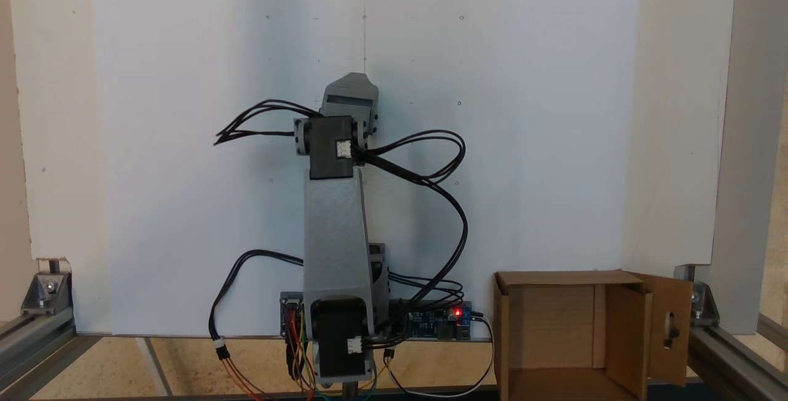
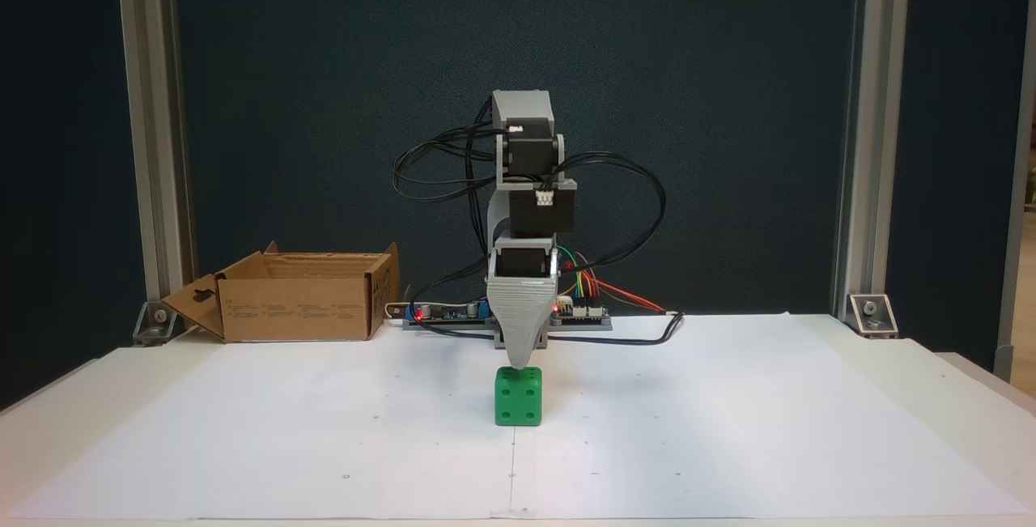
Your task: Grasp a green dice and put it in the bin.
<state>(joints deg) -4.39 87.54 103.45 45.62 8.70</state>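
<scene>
one green dice (image 2: 518, 397) sits mid-bench on the white paper (image 2: 728, 414); our gripper (image 2: 519, 363) points down at its top, jaws' state unclear to us. the cardboard bin (image 2: 299, 297) sits at the back-left edge.

Green dice (image 2: 518, 397) on the table (image 2: 728, 430) directly under the fingers (image 2: 522, 353), bin (image 2: 295, 300) far behind-left.

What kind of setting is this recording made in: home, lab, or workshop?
Most likely a purpose-built lab or hobby test rig: aluminium frame posts enclose a table covered in white paper, a dark backdrop panel stands behind, and an exposed controller board sits at the arm's base.
</scene>
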